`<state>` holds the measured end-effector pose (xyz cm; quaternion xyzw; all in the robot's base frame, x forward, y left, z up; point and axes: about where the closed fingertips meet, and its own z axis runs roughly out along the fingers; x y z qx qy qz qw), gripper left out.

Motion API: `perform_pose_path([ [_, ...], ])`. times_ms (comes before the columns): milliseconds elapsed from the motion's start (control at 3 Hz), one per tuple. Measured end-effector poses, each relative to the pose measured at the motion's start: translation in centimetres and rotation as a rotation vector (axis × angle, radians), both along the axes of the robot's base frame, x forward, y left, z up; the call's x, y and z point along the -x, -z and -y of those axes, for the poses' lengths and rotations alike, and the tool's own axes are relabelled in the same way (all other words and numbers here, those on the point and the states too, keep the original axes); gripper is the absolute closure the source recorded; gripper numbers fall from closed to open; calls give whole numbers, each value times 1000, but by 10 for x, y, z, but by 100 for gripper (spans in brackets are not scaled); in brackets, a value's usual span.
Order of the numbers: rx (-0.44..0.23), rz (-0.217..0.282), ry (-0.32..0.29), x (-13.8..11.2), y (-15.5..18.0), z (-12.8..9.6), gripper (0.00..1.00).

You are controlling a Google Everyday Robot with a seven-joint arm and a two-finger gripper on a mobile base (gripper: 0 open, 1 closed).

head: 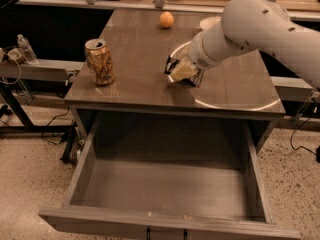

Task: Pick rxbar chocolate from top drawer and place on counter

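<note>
The hand (183, 74) hangs low over the worktop (135, 59), releasing the rxbar chocolate (170, 66); let go tilted or too high, the bar could skid off the front edge into the open top drawer (170, 194).

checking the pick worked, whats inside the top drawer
The top drawer shows only bare grey floor; the strip right behind its front panel is hidden. The gripper is low over the counter.

Gold can (99, 62); claw (182, 74) over grey-brown counter (140, 49)
</note>
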<state>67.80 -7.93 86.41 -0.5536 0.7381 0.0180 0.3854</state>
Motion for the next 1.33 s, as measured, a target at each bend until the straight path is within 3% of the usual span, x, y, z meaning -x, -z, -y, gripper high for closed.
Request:
perform_pose_path([
  [667,-2,-35,-67,-2,16,-18,8],
  [1000,-14,-29,-99,8,10,-17,0],
  [1333,-77,1,-131,25,-21,24,0],
])
